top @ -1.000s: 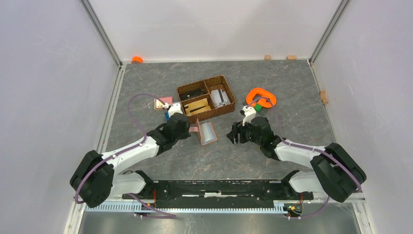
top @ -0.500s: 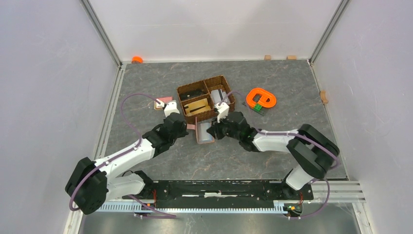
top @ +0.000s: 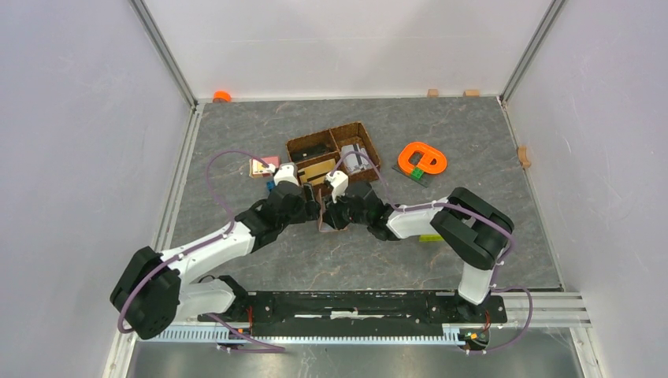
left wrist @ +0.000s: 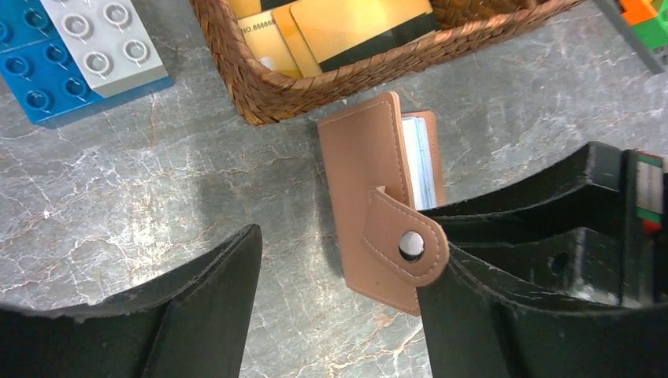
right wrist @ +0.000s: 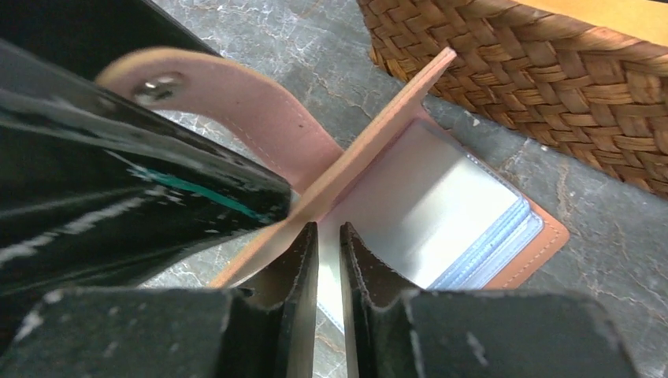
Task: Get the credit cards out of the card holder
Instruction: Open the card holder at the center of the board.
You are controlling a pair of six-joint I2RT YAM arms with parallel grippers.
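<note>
The reddish-brown card holder (left wrist: 370,173) lies on the table just in front of the basket, its cover raised and its strap tab (left wrist: 406,244) hanging out. Inside it, pale shiny sleeves (right wrist: 425,209) with blue edges show a silvery face; I cannot tell the credit cards from the sleeves. My left gripper (left wrist: 340,256) is open, with its right finger beside the strap tab. My right gripper (right wrist: 329,232) sits at the fold between cover and sleeves, its jaws a narrow slit apart. Whether they pinch a sleeve is hidden. From above, both grippers cover the card holder (top: 323,224).
A dark woven divided basket (top: 311,140) stands right behind, with yellow cards (left wrist: 354,24) in its near compartment and grey flat pieces (top: 356,155) in another. A blue-and-grey block (left wrist: 71,55) lies to the left, and an orange ring (top: 422,157) to the right.
The right arm swung left onto the card holder and its jaws closed to a slit. The left gripper, shut a second ago, has opened and let go of the cover.
</note>
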